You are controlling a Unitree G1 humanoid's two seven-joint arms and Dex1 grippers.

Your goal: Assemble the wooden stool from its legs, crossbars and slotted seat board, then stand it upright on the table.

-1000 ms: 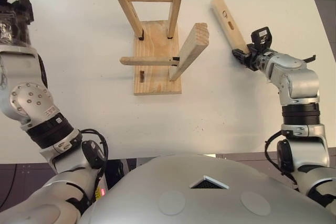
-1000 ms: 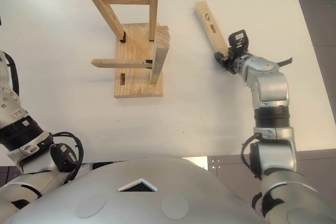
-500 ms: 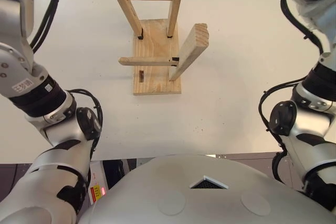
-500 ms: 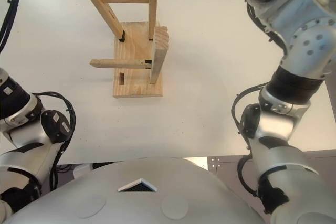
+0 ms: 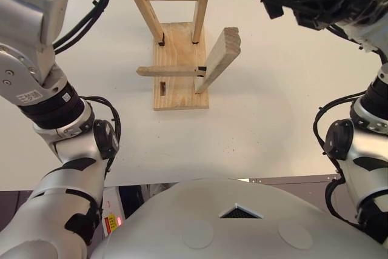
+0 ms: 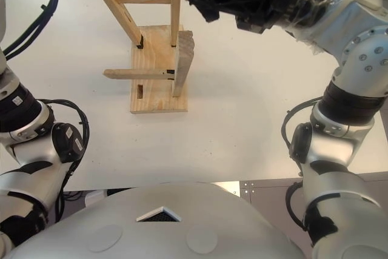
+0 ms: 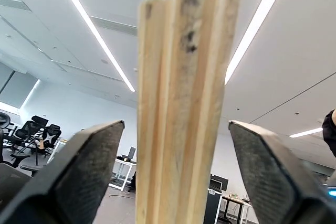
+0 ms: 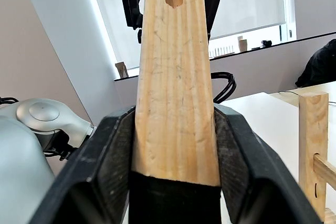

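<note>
Done: three legs (image 5: 203,4) are slotted into the board (image 5: 180,98).
Left: the fourth leg (image 8: 175,77) is to be fitted, then all turned upright.
Right gripper (image 8: 176,129): clamped on the fourth leg.
Left gripper (image 7: 178,129): spread around its end, untouched.

White table (image 5: 273,119); ceiling light strips (image 7: 94,31); office chairs (image 7: 21,135); bright window (image 8: 252,3).

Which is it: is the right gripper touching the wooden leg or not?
Touching. In the right wrist view the right gripper clamps the wooden leg, its fingers pressed against both sides, no gap.
</note>
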